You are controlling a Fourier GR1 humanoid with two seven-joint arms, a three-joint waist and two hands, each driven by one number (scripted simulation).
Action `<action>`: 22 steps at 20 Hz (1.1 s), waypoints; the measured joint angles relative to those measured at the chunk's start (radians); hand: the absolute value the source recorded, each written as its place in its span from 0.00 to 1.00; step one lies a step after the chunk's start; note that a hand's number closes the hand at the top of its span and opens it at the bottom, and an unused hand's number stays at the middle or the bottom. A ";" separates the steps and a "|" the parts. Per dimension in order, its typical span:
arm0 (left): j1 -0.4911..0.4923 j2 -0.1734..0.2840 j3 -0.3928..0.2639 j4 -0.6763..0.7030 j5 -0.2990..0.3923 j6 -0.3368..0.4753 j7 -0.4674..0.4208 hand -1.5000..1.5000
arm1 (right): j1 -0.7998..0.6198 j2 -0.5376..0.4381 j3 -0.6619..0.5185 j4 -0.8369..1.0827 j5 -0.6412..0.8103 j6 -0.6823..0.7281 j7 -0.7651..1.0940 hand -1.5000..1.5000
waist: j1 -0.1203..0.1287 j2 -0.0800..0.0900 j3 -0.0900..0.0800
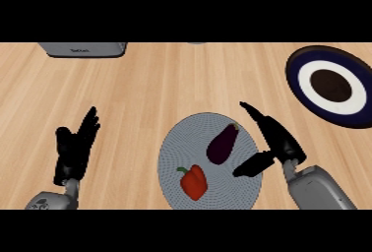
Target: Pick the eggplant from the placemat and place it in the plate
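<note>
A: Where's the dark purple eggplant lying?
B: On the round grey woven placemat, just left of the right hand, long axis running stem-end up-right toward the dark blue-and-white plate

A: The hands?
B: Right one is spreading open, holding nothing; left hand is held open above the wooden worktop, farther off

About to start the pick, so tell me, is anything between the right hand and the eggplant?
Nothing visible. The right hand is open just right of the eggplant on the placemat; the red pepper lies below, off that line.
</note>
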 measured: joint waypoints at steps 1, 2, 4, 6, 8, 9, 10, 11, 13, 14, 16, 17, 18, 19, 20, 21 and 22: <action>0.004 -0.009 0.007 0.014 -0.005 -0.007 -0.017 0.50 | 0.009 0.003 -0.006 -0.014 0.005 0.018 0.012 0.00 | -0.001 0.000 0.000; 0.003 -0.013 0.012 0.012 -0.014 -0.011 -0.011 0.50 | 0.004 0.013 -0.017 -0.001 0.012 0.035 0.012 0.00 | -0.002 0.000 0.000; 0.016 -0.027 0.015 0.009 -0.031 -0.014 -0.013 0.50 | -0.003 0.039 -0.028 0.009 0.030 0.056 0.027 0.00 | -0.002 0.000 0.000; 0.013 -0.041 0.016 -0.003 -0.053 -0.012 0.006 0.50 | -0.015 0.060 -0.048 0.047 0.048 0.080 0.012 0.00 | -0.002 0.000 0.000; 0.015 -0.050 0.028 -0.004 -0.066 -0.023 0.003 0.50 | -0.034 0.081 -0.073 0.086 0.061 0.106 -0.005 0.00 | -0.002 0.000 0.000; 0.009 -0.063 0.027 -0.004 -0.078 -0.018 0.010 0.50 | -0.033 0.093 -0.076 0.091 0.073 0.113 -0.007 0.00 | -0.002 0.000 0.000; 0.002 -0.069 0.035 0.002 -0.083 -0.022 0.013 0.50 | -0.036 0.095 -0.088 0.104 0.080 0.129 -0.020 0.00 | -0.002 0.000 0.000; 0.009 -0.071 0.035 -0.017 -0.092 -0.024 0.024 0.50 | -0.045 0.105 -0.098 0.130 0.091 0.134 -0.037 0.00 | -0.002 0.000 0.000; 0.030 -0.089 0.036 -0.011 -0.104 -0.032 0.004 0.50 | -0.033 0.123 -0.106 0.132 0.112 0.141 -0.047 0.00 | -0.002 0.000 0.001; 0.045 -0.078 0.047 -0.029 -0.096 -0.049 0.008 0.50 | -0.039 0.129 -0.111 0.134 0.116 0.153 -0.038 0.00 | -0.002 0.000 0.001; 0.049 -0.083 0.060 -0.037 -0.105 -0.060 0.015 0.50 | -0.017 0.145 -0.122 0.133 0.135 0.156 -0.056 0.00 | -0.002 0.000 0.000; 0.061 -0.082 0.064 -0.057 -0.112 -0.065 0.022 0.50 | -0.013 0.153 -0.126 0.128 0.144 0.162 -0.054 0.00 | -0.002 0.000 0.001; 0.052 -0.089 0.068 -0.050 -0.120 -0.068 0.023 0.50 | -0.023 0.160 -0.142 0.144 0.146 0.172 -0.064 0.00 | -0.002 0.000 0.001; 0.030 -0.096 0.077 -0.031 -0.120 -0.073 0.026 0.50 | -0.020 0.170 -0.141 0.150 0.157 0.170 -0.064 0.00 | -0.003 0.000 0.000; 0.025 -0.108 0.081 -0.016 -0.126 -0.075 0.012 0.50 | -0.015 0.176 -0.149 0.153 0.165 0.171 -0.071 0.00 | -0.003 0.000 0.001; 0.030 -0.116 0.082 -0.020 -0.132 -0.077 0.011 0.50 | -0.023 0.182 -0.157 0.167 0.175 0.179 -0.075 0.00 | -0.003 0.000 0.001; 0.038 -0.116 0.081 -0.035 -0.139 -0.077 0.018 0.50 | -0.029 0.202 -0.153 0.186 0.190 0.168 -0.076 0.00 | -0.002 0.000 0.000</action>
